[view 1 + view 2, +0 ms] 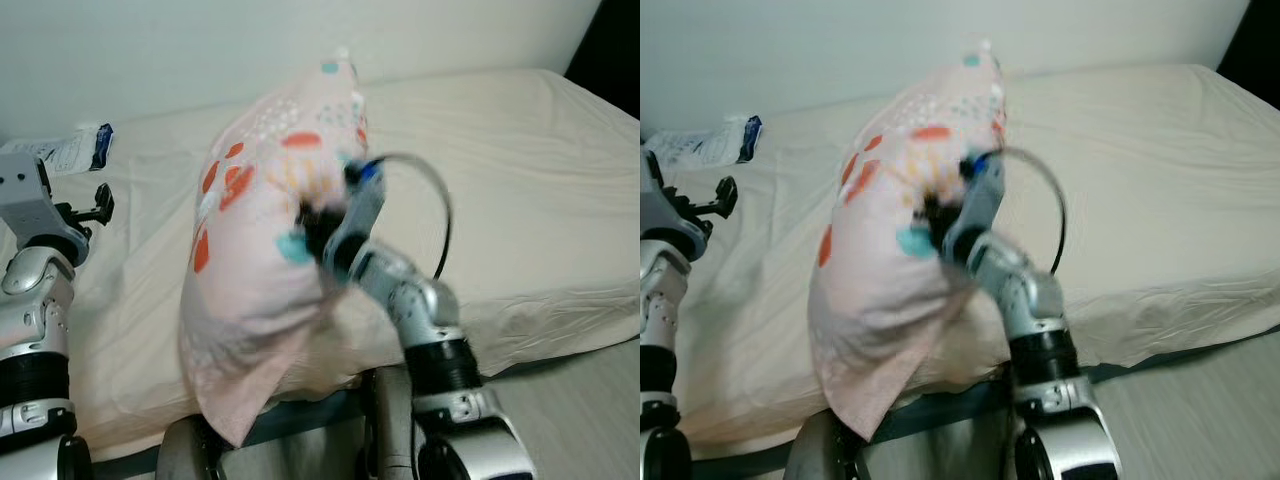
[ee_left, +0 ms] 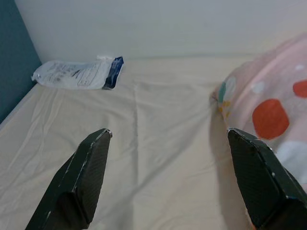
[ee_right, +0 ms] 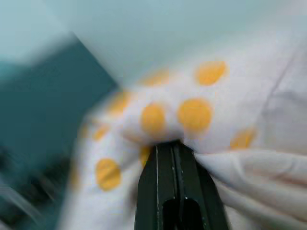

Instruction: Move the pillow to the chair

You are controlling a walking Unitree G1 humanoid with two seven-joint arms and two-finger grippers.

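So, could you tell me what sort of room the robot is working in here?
Most likely a bedroom: a wide bed with a cream sheet set against a plain wall, and a spotted pillow that the right gripper holds above it.

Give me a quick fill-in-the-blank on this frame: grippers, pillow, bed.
1. The right gripper is shut on the ____.
2. The left gripper has its fingers ____.
3. The pillow is held up over the ____.
4. A white packet lies on the bed near the ____.

Missing: pillow; open; bed; wall
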